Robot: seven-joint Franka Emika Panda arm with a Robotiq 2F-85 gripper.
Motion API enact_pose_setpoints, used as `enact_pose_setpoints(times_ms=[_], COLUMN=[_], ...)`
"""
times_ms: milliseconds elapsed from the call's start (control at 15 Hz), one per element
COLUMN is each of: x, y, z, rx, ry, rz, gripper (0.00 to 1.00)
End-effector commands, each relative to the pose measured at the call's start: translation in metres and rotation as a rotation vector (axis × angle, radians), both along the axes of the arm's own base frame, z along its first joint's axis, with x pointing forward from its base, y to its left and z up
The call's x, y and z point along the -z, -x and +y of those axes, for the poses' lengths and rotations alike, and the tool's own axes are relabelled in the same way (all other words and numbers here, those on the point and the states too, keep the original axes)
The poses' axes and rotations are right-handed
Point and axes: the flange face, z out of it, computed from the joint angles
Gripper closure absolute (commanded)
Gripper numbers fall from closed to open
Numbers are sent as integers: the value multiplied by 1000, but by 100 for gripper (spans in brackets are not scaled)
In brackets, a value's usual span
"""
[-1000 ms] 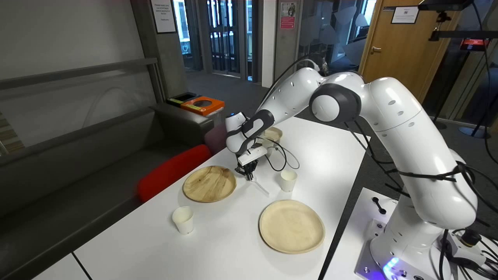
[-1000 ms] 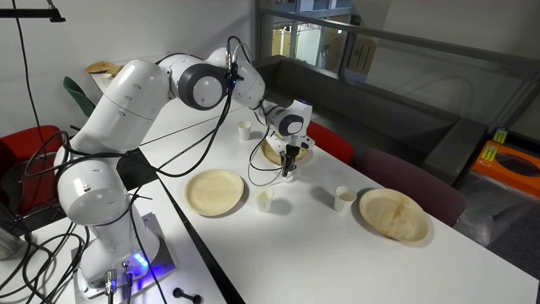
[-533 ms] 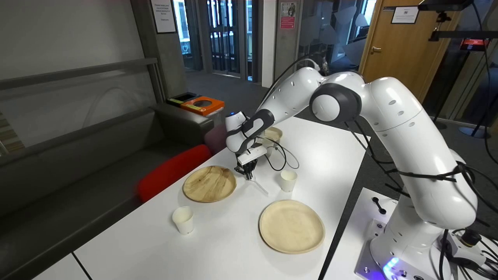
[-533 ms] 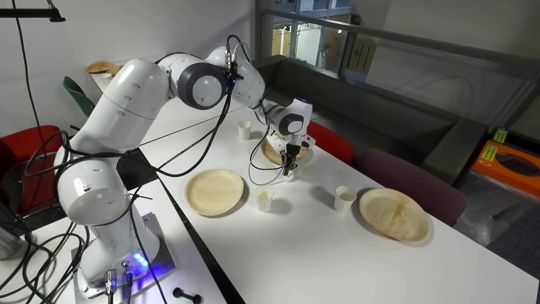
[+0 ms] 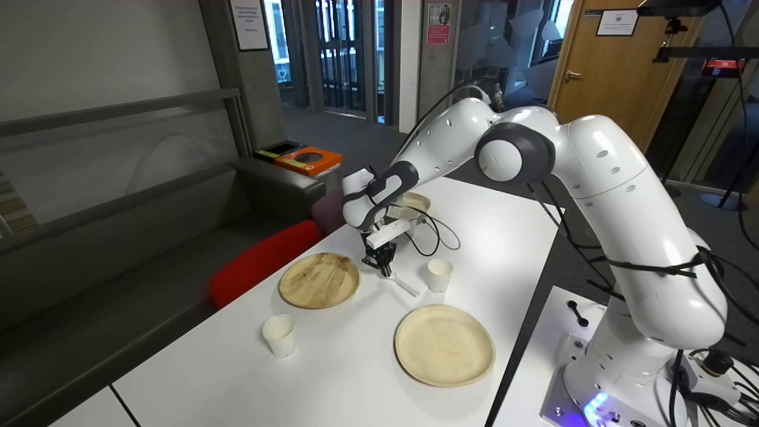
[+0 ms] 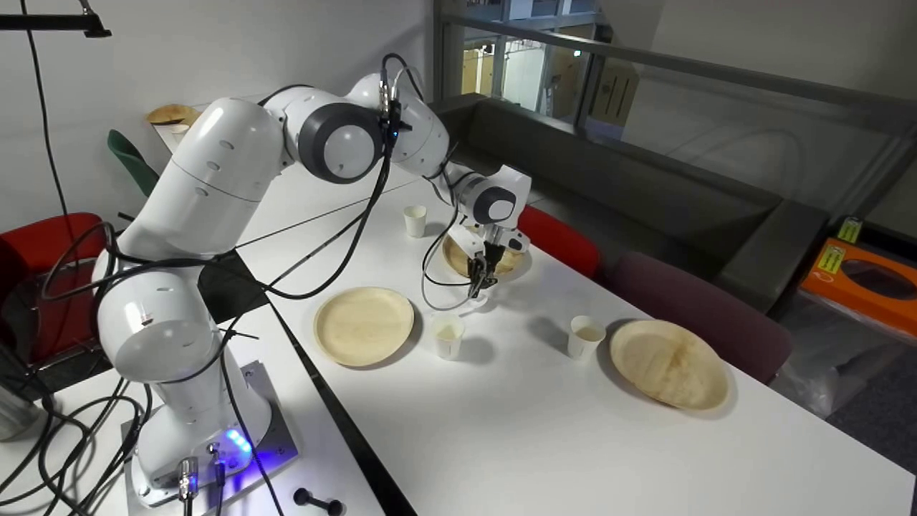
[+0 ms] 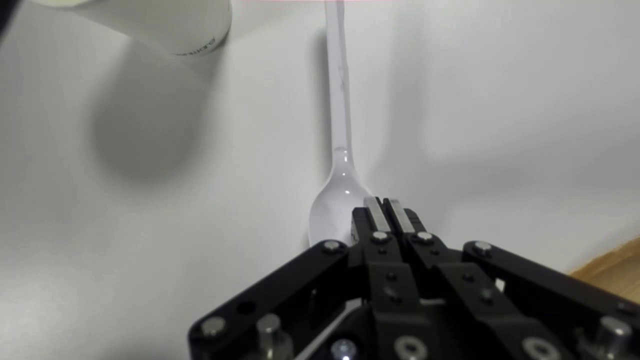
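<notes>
One gripper (image 7: 383, 202), mine, is closed at the bowl of a spoon (image 7: 341, 110); whether it pinches the edge I cannot tell. Spoon is near a cup (image 7: 180, 25) on the white table (image 5: 332, 373); sofa (image 5: 118, 279) alongside.

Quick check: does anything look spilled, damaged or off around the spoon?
Nothing looks spilled or broken, and the cup near the spoon stands upright. One oddity: in the wrist view, the gripper is shut at the right edge of the spoon's bowl rather than over its middle; whether it has pinched the rim, I can't tell.
</notes>
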Motion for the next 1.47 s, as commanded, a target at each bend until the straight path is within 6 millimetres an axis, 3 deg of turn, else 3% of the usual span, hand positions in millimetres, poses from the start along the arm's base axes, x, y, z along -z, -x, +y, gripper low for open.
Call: enact_pose_setpoints(times_ms=[0, 333, 733, 1000, 1400], x=[-26, -36, -7, 11, 6], y=[-1, -24, -39, -43, -49], z=[-7, -18, -43, -58, -66], rx=[50, 204, 414, 641, 806], ry=[-26, 32, 149, 112, 50], rz=[-62, -269, -259, -203, -198], gripper=[99, 99, 99, 99, 99])
